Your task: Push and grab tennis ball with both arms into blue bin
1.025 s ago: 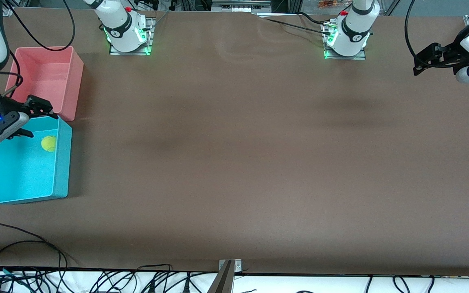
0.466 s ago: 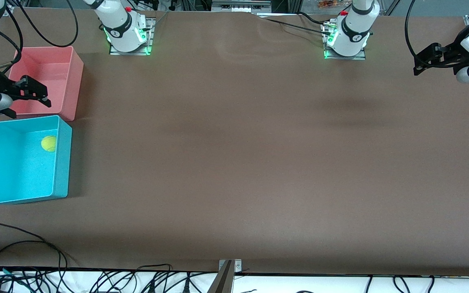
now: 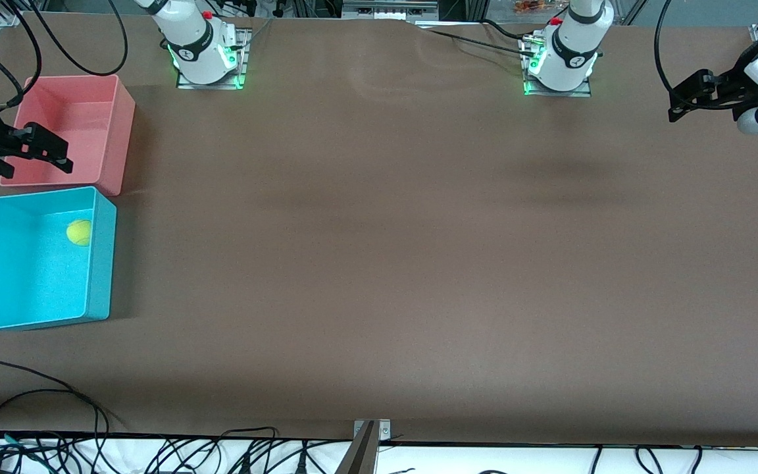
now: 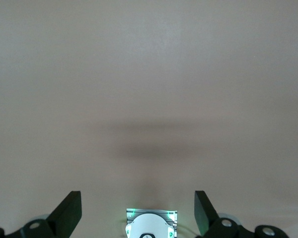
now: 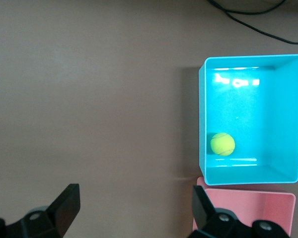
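The tennis ball (image 3: 79, 232) lies inside the blue bin (image 3: 103, 263), against the wall that faces the table's middle. In the right wrist view the ball (image 5: 222, 144) rests on the floor of the blue bin (image 5: 253, 109). My right gripper (image 3: 62, 155) is open and empty, up in the air over the pink bin (image 3: 113, 112); its fingers (image 5: 64, 206) stand wide apart. My left gripper (image 3: 676, 104) is open and empty, held high over the left arm's end of the table, and waits there.
The pink bin stands right beside the blue bin, farther from the front camera, and shows in the right wrist view (image 5: 248, 208). Another arm's base (image 4: 151, 225) shows between the left gripper's fingers. Cables lie along the table's front edge (image 3: 37, 395).
My right gripper has moved away from over the blue bin to over the pink bin, toward the table's end. The ball has stayed in the blue bin. The left arm has not moved.
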You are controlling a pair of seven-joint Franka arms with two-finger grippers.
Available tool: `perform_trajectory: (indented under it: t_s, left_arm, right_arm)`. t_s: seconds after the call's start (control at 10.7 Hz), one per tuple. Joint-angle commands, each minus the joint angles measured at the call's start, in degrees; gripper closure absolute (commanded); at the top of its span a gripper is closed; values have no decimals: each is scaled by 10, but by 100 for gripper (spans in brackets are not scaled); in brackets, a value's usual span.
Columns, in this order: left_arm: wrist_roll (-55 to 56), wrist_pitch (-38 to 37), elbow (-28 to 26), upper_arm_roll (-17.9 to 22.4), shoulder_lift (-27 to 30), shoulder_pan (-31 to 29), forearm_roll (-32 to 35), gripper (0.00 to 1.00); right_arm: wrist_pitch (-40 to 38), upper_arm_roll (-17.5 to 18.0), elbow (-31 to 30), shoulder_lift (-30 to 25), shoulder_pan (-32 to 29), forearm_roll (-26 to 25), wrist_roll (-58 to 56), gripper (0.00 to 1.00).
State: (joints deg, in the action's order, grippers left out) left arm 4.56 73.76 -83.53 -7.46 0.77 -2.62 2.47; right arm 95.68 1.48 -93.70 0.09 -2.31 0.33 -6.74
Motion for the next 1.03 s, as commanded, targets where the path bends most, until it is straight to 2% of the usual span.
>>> perform_trajectory:
  t_s: [0.0,0.28,0.93]
  left_arm:
    - [7,-12,14,-5,-3,2,-4,0]
    - [7,-12,14,-5,-3,2,-4,0]
    - [7,-12,14,-5,-3,2,-4,0]
  right_arm:
    - [-22,6,13,2,2,-9,32,0]
    - [-46,6,30,4,1,17,31,0]
    - [-65,12,59,9,2,0,31,0]
